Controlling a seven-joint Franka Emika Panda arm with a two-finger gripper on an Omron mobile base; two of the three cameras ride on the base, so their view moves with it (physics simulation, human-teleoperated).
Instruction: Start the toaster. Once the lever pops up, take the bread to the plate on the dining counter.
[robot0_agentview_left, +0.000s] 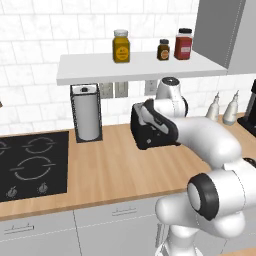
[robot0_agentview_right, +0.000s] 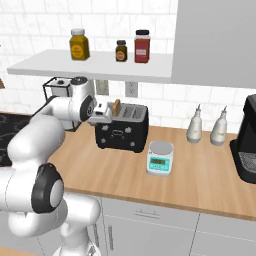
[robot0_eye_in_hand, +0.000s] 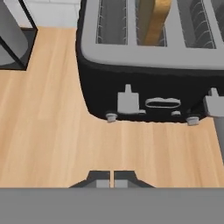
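The gripper (robot0_eye_in_hand: 113, 179) is closed on nothing, its fingertips together above the wooden counter (robot0_eye_in_hand: 52, 131), just in front of the black toaster (robot0_eye_in_hand: 144, 94) (levers on its face). The bread (robot0_eye_in_hand: 154, 22) stands in one toaster slot.

Light-wood counter (robot0_agentview_right: 200, 182) set with black toaster (robot0_agentview_right: 122, 131), small kitchen scale (robot0_agentview_right: 160, 158), 2 white bottles (robot0_agentview_right: 195, 125), black coffee machine (robot0_agentview_right: 247, 145), paper-towel holder (robot0_agentview_left: 86, 113), inset black cooktop (robot0_agentview_left: 32, 165), white shelf (robot0_agentview_left: 135, 67) above loaded with 3 jars (robot0_agentview_left: 121, 46)
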